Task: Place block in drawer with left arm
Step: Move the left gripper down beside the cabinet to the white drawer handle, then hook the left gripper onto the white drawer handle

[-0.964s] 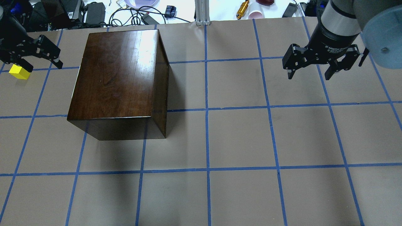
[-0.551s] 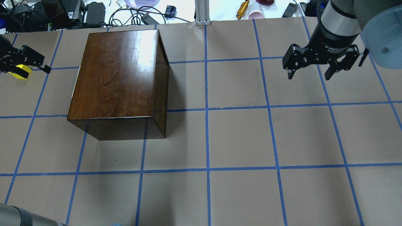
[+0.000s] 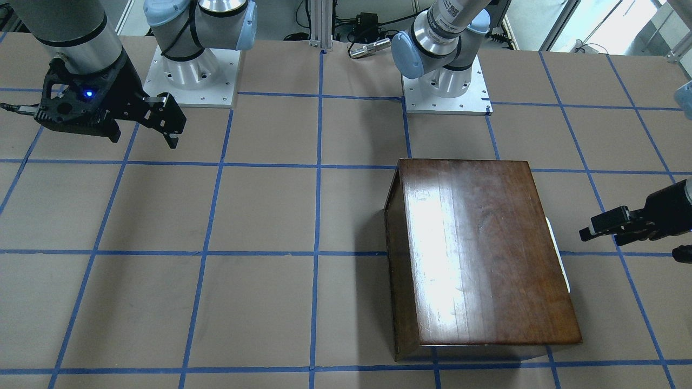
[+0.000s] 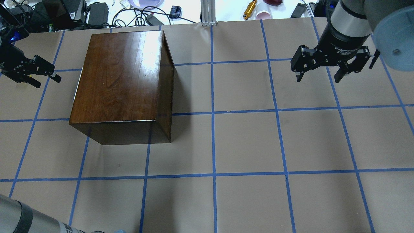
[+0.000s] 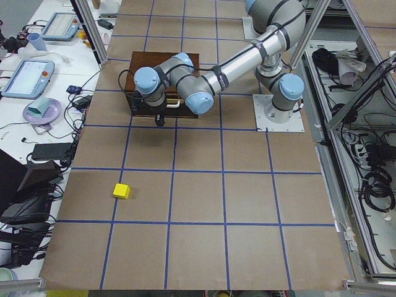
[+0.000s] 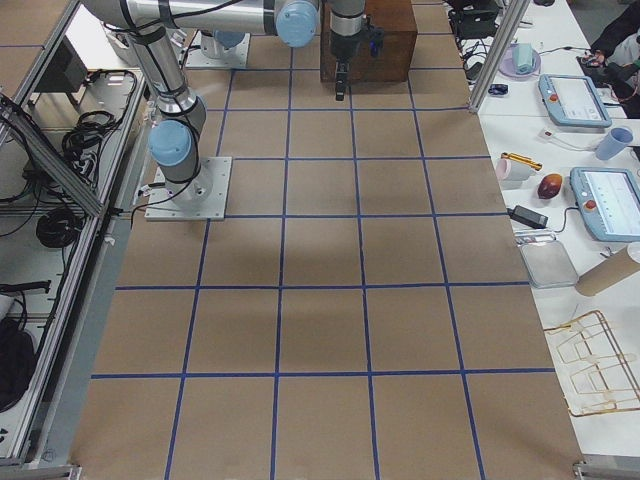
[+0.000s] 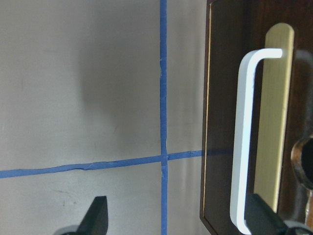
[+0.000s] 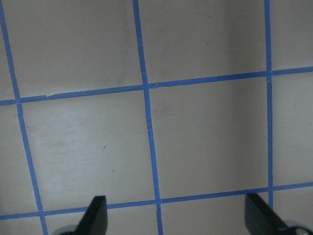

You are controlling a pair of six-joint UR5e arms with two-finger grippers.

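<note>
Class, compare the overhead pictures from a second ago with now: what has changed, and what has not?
The left pincer pulled away leftwards, then came back toward the cabinet, open, holding nothing. It now hides the block from overhead; the left side view shows it loose on the table. Cabinet and right pincer stayed put.

Hidden from both table-wide views: the block (image 5: 121, 191), seen only small from the table's left end. Cropped at the left wrist view's right and bottom edges: the cabinet front (image 7: 222, 98), with a blurred round fitting (image 7: 304, 161). Cut by the overhead view's left edge: the left gripper (image 4: 49, 83).
</note>
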